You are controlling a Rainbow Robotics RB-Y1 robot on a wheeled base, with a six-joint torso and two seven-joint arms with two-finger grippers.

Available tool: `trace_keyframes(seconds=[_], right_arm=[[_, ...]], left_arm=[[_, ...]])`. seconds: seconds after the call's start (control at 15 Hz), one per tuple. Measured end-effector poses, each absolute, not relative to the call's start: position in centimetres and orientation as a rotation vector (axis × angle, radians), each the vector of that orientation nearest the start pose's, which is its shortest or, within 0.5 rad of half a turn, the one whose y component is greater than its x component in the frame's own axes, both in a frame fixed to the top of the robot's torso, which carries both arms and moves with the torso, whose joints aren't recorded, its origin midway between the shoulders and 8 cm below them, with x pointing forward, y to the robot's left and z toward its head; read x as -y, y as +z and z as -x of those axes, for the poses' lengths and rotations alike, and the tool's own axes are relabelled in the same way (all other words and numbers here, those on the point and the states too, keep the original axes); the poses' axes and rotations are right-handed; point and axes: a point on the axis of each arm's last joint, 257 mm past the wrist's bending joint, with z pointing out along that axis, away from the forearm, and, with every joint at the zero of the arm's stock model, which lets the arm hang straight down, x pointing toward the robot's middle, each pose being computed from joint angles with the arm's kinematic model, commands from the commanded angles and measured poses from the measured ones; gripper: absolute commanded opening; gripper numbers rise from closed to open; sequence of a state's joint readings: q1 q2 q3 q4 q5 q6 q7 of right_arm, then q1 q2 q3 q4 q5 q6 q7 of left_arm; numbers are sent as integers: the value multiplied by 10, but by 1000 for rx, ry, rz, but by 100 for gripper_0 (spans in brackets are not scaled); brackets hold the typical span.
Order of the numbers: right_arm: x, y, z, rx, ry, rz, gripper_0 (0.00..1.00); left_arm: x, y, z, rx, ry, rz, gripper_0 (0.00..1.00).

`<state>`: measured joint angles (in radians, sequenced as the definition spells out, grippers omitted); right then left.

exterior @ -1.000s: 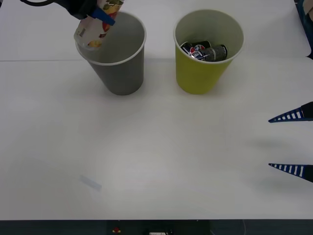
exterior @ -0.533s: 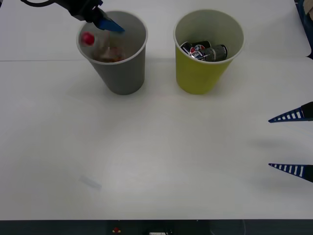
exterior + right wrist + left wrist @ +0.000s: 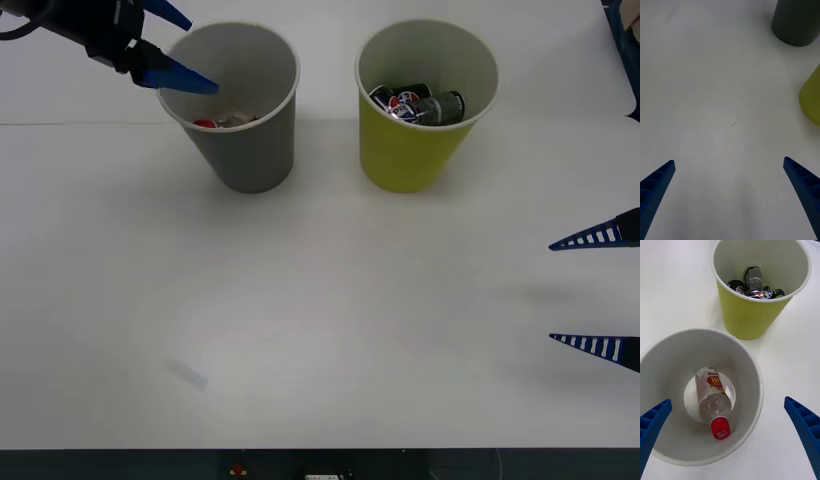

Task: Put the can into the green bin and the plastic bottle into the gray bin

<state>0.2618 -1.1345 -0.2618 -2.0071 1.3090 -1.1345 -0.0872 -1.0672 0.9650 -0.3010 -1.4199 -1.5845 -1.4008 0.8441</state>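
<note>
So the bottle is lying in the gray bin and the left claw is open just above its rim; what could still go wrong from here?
1. The left claw hangs open close to the gray bin rim; a careless retreat might clip the rim and tip the bin, spilling the plastic bottle.
2. The yellow-green bin stands near the gray one, so a toppling bin might knock it and the cans inside.
3. The right claw waits open at the table's right edge, posing little risk.

Bright, even overhead light; soft shadows, sharp focus.
</note>
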Motion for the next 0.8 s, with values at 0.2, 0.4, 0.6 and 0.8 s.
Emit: trace_keyframes(seconds=[0.2,0.4,0.6,0.8], right_arm=[[286,-167,-341,-1596,209,1634,100],[286,-167,-341,-1596,209,1634,100],[286,-167,-341,-1596,209,1634,100],[286,-167,-341,-1596,209,1634,100]], left_arm=[[-184,18,-522,-1739,-286,-1452,100],[-203,3,-506,-1646,-280,-1509,100],[-221,-16,-488,-1560,-291,-1552,100],[-233,-40,-466,-1488,-302,-1605,100]])
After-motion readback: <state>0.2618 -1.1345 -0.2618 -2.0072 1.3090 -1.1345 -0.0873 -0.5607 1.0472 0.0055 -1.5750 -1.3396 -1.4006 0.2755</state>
